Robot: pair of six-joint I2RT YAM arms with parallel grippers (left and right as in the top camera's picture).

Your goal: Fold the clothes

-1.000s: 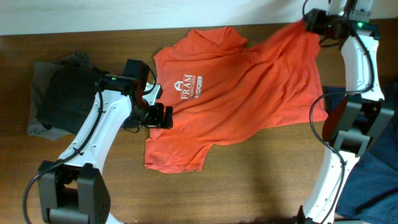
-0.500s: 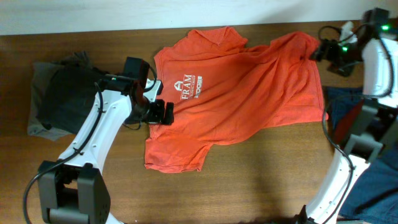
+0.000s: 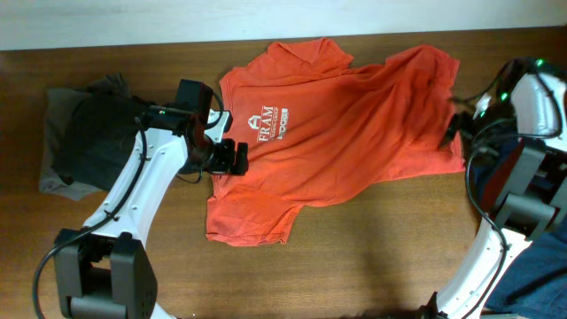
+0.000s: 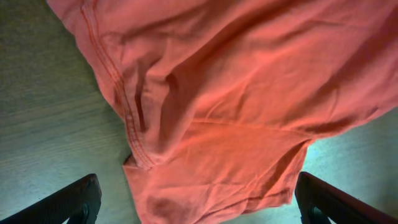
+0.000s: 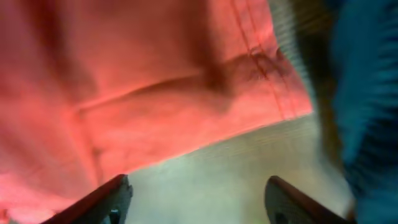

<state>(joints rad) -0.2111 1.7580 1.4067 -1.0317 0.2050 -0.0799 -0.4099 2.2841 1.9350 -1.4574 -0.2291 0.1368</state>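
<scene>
T-shirt (image 3: 345,124) lying limp, light | hem (image 5: 264,62) looking best to pinch | left end effector (image 3: 237,159) gaping wide | right end effector (image 5: 198,186) gaping, empty

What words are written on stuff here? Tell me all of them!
"FRAM": big white letters on the chest of the orange-red short-sleeved T-shirt, seen from overhead.
Smaller white lines beside it: too small to read.
White emblem above "FRAM": a shape, no letters I can make out.
Dark grey and black heap of clothes on the left: no writing shows.
Both wrist views: no writing shows.
</scene>
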